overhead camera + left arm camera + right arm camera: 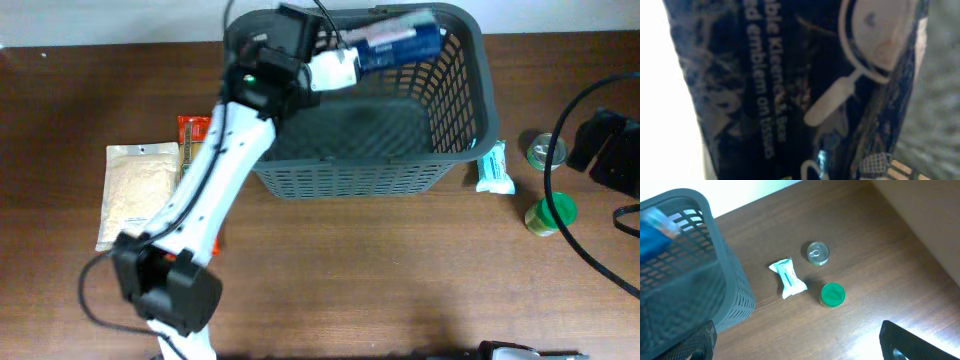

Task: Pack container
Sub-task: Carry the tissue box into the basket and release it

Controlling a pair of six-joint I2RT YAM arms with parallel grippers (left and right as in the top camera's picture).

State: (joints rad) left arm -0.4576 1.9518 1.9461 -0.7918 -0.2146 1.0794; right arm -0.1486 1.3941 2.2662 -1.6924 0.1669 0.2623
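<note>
The dark grey basket (480,95) stands at the back middle of the table; its corner shows in the right wrist view (707,215). My left gripper (345,66) is shut on a dark blue tissue pack (400,42) and holds it over the basket's far side, above the rim. The pack's blue printed wrapper (790,90) fills the left wrist view and hides the fingers. My right gripper (797,340) is open and empty, above the table to the right of the basket (612,150).
Right of the basket lie a white and teal packet (495,168) (787,277), a small tin can (547,150) (817,253) and a green-lidded jar (550,212) (832,294). Left of it lie a beige pouch (135,195) and an orange packet (190,132).
</note>
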